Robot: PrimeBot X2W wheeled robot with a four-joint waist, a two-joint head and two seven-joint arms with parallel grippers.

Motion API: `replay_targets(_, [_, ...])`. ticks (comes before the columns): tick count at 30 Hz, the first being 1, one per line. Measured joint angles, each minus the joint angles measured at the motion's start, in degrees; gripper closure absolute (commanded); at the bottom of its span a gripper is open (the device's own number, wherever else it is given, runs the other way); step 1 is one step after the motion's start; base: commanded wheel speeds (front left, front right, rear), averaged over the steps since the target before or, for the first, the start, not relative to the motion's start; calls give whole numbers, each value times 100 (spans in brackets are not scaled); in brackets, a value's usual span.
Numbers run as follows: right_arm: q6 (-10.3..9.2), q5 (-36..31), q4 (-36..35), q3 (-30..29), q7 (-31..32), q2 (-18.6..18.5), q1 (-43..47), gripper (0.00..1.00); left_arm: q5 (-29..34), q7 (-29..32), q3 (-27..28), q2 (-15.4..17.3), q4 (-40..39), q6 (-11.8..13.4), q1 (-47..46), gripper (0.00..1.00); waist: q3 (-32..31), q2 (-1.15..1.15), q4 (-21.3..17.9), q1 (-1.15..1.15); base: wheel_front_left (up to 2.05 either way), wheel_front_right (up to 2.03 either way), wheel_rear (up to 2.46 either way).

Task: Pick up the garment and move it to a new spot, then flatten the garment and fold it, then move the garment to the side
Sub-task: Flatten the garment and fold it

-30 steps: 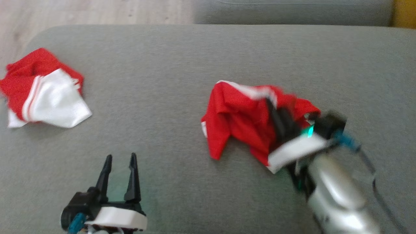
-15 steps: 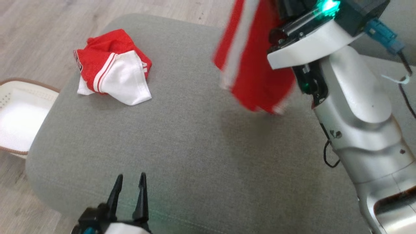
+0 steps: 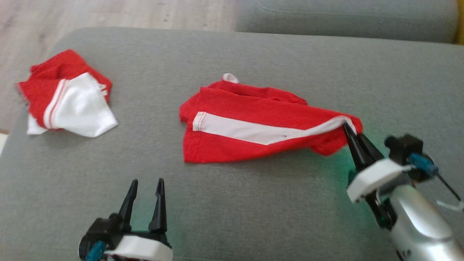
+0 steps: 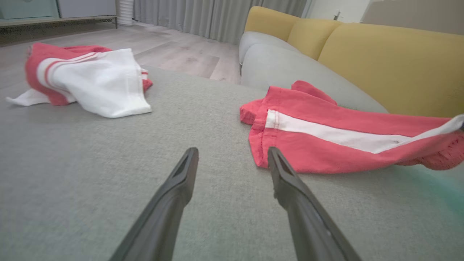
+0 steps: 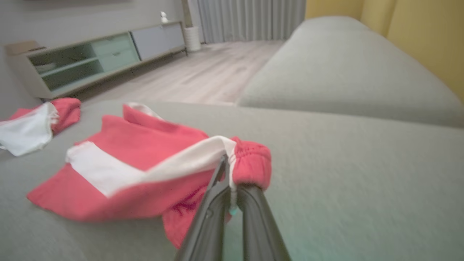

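While the red garment (image 3: 253, 123) with its white stripe lies spread near the middle of the grey cushion (image 3: 232, 210), we have our right gripper (image 3: 349, 128) pinched shut on its right-hand end, at the gathered waistband where the stripe runs out. That end seems lifted a little off the surface. The rest of the cloth rests on it and stretches leftward from the grip, with the stripe running along its length.

Our right gripper sits toward the right edge of the surface, fingers pointing up and left into the fabric. Our left gripper (image 3: 146, 183) hangs near the front edge, left of centre. Its two fingers are spread wide with nothing between them, and it is clear of the garment, whose near left corner lies just beyond and to the right of the fingertips.

We see a second red and white garment (image 3: 69, 99) bunched near the far left corner of the surface, well apart from the first. Beyond the far edge are a wooden floor (image 3: 108, 14) and another grey cushion (image 3: 344, 18).
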Motion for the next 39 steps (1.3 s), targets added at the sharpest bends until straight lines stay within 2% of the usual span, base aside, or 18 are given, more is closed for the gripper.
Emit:
replay_targets(8, [0,-229,275,-91,0,-224,288,100,18,0,-63,-3,7,-34,-177,0,132,0,-527,0,0,0,0])
replay_targets(9, [0,-303,367,-63,0,-240,287,88,18,0,-63,-3,8,-49,-177,0,133,0,-575,0,0,0,0])
replay_targets(10, [0,-355,491,-22,0,-243,287,71,18,0,-63,-4,10,-49,-177,0,129,0,-616,0,0,0,0])
replay_targets(11, [0,-376,641,2,0,-241,286,0,18,0,-62,-4,15,-51,-177,0,119,0,-649,0,0,0,0])
replay_targets(15, [0,-447,879,-53,0,-240,253,0,18,0,-40,-4,45,-51,-177,0,46,0,-724,0,0,0,0])
replay_targets(19, [0,-725,731,-445,0,-201,160,0,19,0,112,-4,48,-41,-175,0,-51,0,-772,0,0,0,0])
replay_targets(26, [0,-1395,-580,-1689,0,412,704,0,127,0,312,-7,-31,48,-162,0,-236,0,-789,0,0,0,0])
replay_targets(27, [0,-1395,-580,-1689,0,412,704,0,127,0,312,-7,-31,48,-162,0,-236,0,-789,0,0,0,0])
replay_targets(32, [0,-1802,-1115,-2064,0,937,1267,0,187,0,404,-8,-96,70,-146,0,-385,0,-791,0,0,0,0])
replay_targets(39, [0,-2080,-1229,-2251,0,1140,1678,0,235,0,480,-7,-127,202,73,0,-491,0,-875,0,0,0,0])
